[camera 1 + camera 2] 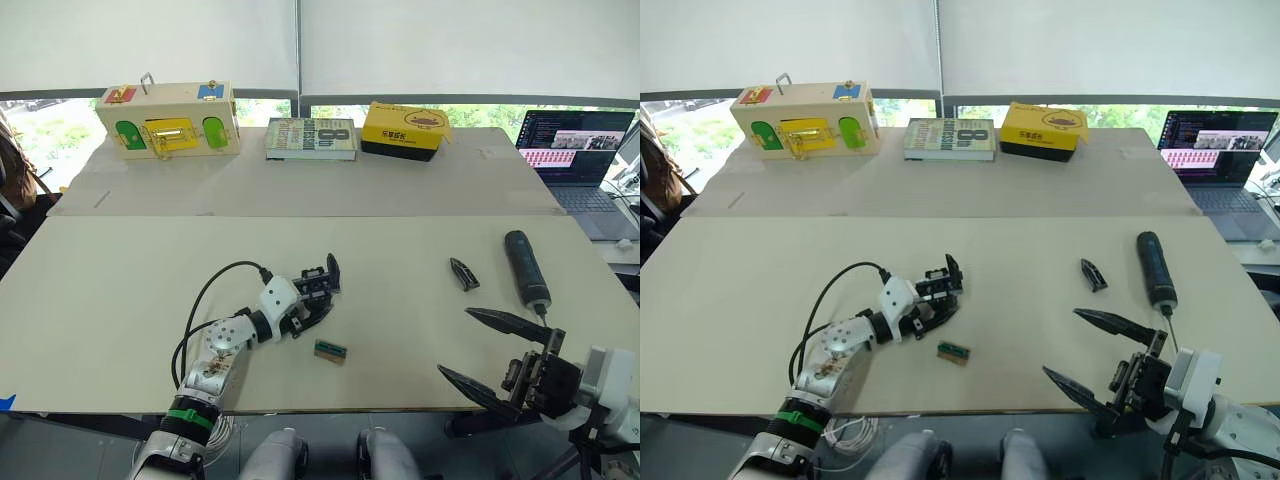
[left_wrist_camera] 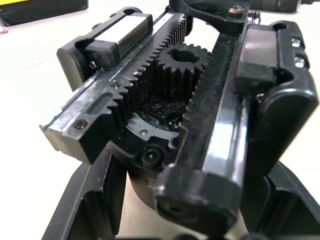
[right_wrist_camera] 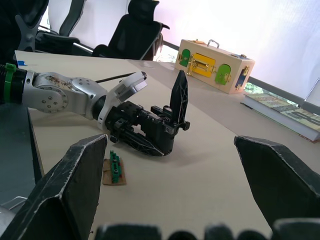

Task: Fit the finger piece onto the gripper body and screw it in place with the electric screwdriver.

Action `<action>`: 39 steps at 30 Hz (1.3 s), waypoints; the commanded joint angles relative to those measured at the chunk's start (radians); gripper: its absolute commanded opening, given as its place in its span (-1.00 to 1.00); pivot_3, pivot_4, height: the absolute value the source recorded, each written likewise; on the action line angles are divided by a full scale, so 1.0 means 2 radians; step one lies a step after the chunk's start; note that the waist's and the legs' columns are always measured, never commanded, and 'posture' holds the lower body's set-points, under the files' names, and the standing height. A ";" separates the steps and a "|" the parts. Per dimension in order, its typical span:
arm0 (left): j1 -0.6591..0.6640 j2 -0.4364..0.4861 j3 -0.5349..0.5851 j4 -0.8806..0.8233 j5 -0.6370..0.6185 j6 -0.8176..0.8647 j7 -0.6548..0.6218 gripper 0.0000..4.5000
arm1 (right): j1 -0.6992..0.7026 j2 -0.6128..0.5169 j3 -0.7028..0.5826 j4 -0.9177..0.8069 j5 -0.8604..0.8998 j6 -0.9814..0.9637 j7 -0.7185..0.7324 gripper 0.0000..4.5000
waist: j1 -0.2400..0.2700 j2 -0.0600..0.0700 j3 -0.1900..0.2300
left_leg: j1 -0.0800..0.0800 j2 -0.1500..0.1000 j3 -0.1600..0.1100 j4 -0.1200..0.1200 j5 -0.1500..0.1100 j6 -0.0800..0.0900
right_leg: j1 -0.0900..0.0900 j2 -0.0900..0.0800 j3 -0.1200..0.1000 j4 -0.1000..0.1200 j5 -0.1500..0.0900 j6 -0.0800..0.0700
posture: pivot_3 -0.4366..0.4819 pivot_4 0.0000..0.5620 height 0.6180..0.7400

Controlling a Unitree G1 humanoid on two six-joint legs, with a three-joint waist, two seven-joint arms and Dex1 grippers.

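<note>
Left gripper (image 1: 312,305): closed around gripper body (image 3: 150,131), mid-table. Right gripper (image 1: 495,350): wide open, empty. Finger piece (image 1: 463,273) lying beside electric screwdriver (image 1: 526,265). Small green-topped block (image 1: 330,350), possibly a connector, nearby.

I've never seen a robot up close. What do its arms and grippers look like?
The left arm is silver metal with round joints, a green band far from the wrist, a white wrist section and a looping black cable. The right gripper has a white body and two long, pointed black fingers.
</note>
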 commanded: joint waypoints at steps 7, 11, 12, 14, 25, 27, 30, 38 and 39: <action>-0.001 0.008 -0.012 0.001 0.011 0.059 0.001 0.06 | -0.006 -0.002 -0.012 -0.012 0.006 -0.013 0.000 1.00 | 0.001 0.002 -0.001 | 0.000 0.000 0.000 0.000 0.000 0.000 | 0.000 0.000 0.000 0.000 0.000 0.000 | -0.05 -0.47 1.00; -0.001 0.009 -0.012 0.002 0.011 0.066 0.000 0.28 | -0.006 -0.001 -0.009 -0.015 0.004 -0.013 -0.003 1.00 | 0.001 0.003 -0.002 | 0.001 0.000 0.000 0.000 0.000 0.000 | 0.001 0.000 0.000 0.000 0.000 0.000 | -0.05 -0.47 1.00; -0.002 0.009 -0.012 0.003 0.011 0.067 0.000 0.52 | -0.007 -0.001 -0.008 -0.015 0.004 -0.012 -0.003 1.00 | 0.000 0.004 -0.002 | 0.001 0.000 0.000 0.000 0.000 0.000 | 0.001 0.000 0.000 0.000 0.000 0.000 | -0.05 -0.47 1.00; 0.001 0.011 -0.005 0.000 0.003 0.071 -0.003 0.87 | -0.005 0.000 -0.007 -0.019 0.003 -0.011 -0.006 1.00 | 0.000 0.004 -0.002 | 0.001 0.000 0.000 0.000 0.000 0.000 | 0.001 0.000 0.000 0.000 0.000 0.000 | -0.05 -0.47 1.00; 0.042 0.092 0.044 -0.043 -0.058 0.065 -0.083 0.98 | -0.009 -0.005 -0.006 -0.019 0.002 -0.007 -0.011 1.00 | -0.013 0.004 -0.002 | 0.000 0.000 0.000 -0.001 0.000 0.000 | 0.000 0.000 0.000 0.000 -0.001 0.000 | -0.05 -0.47 1.00; 0.043 0.105 0.052 -0.039 -0.068 0.068 -0.099 0.98 | -0.012 -0.005 -0.003 -0.017 0.001 -0.007 -0.011 1.00 | -0.012 0.004 -0.002 | 0.000 0.001 0.000 -0.001 0.000 0.000 | 0.000 0.000 0.000 0.000 -0.001 0.000 | -0.05 -0.47 1.00; 0.040 0.125 0.060 -0.031 -0.088 0.080 -0.136 0.98 | -0.014 -0.003 -0.002 -0.014 0.000 -0.009 -0.010 1.00 | -0.011 0.004 -0.002 | 0.000 0.000 0.000 -0.001 0.000 0.000 | 0.000 0.000 0.000 0.000 -0.001 0.000 | -0.05 -0.47 1.00; -0.061 0.122 0.051 0.098 -0.095 0.033 -0.240 0.98 | -0.019 -0.001 -0.002 -0.010 -0.002 -0.011 -0.008 1.00 | -0.008 0.003 -0.002 | -0.001 0.000 0.000 -0.001 0.000 0.000 | -0.001 0.000 0.000 0.000 -0.001 0.001 | -0.05 -0.47 1.00; -0.079 0.118 0.046 0.120 -0.091 0.022 -0.255 0.98 | -0.019 -0.001 -0.002 -0.010 -0.002 -0.011 -0.008 1.00 | -0.006 0.003 -0.002 | -0.001 0.000 0.000 -0.001 0.000 0.001 | -0.001 0.000 0.000 0.000 -0.001 0.001 | -0.05 -0.47 1.00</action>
